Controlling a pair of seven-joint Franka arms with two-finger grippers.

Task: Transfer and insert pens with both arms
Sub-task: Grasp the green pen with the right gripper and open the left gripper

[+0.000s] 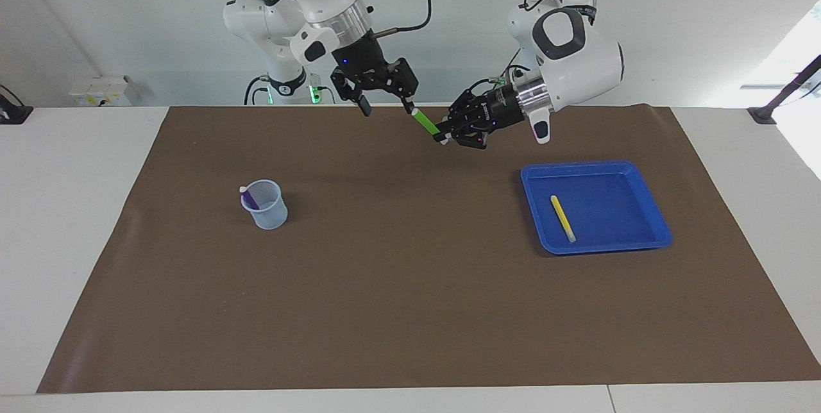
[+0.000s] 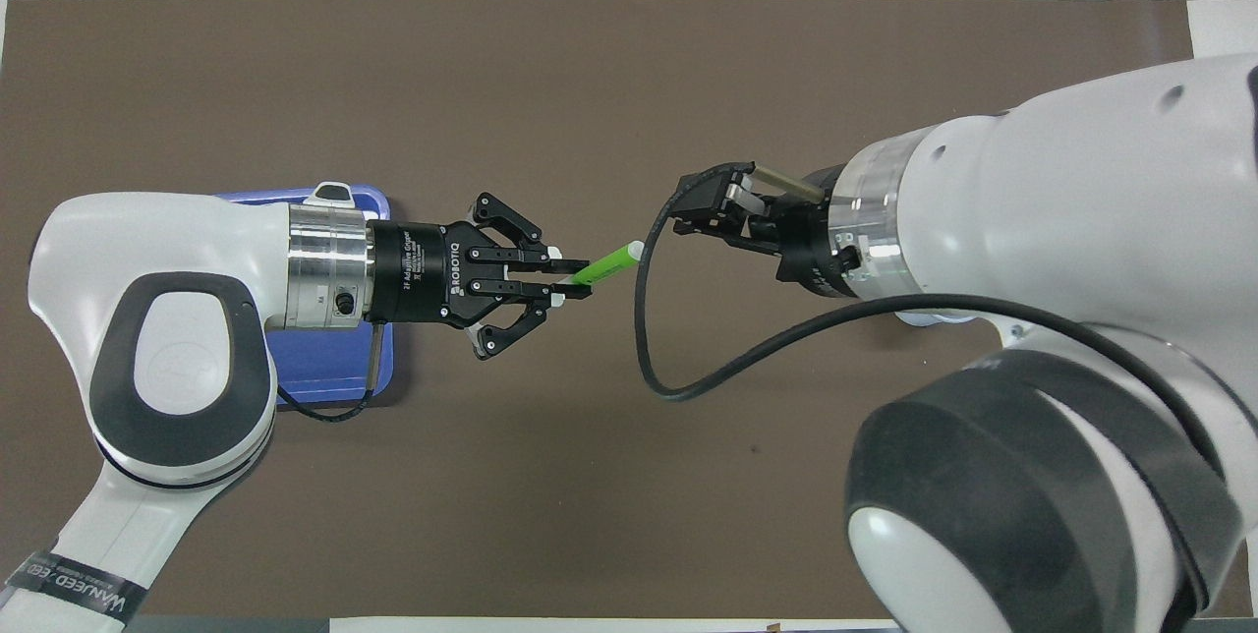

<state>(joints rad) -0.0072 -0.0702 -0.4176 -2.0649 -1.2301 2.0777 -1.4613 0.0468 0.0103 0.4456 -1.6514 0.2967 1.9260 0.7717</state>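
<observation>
While the left end effector (image 1: 444, 136) pinches the green pen (image 1: 424, 122) by its lower end, the pen slants up toward the right arm, so its free pale tip is offered for a handover in mid-air above the brown mat (image 1: 410, 310). In the overhead view the pen (image 2: 607, 264) points from the left end effector (image 2: 570, 279) toward about two o'clock, straight at the right end effector (image 2: 703, 210). The right end effector (image 1: 385, 107) hangs over the mat's edge nearest the robots with its fingers spread apart; the fingertips are still a short way off the pen's upper tip and do not touch it. Judging by this, the receiving grip is not yet made, and the right fingers need to straddle the pen before the left lets go.

A clear cup (image 1: 264, 204) stands toward the right arm's end of the table with the purple pen (image 1: 252, 197) leaning inside it, so that one looks finished. A blue tray (image 1: 654, 233) lies toward the left arm's end, at three o'clock from the cup in the facing view, and the yellow pen (image 1: 562, 218) rests flat in it, untouched, presumably waiting its turn.
</observation>
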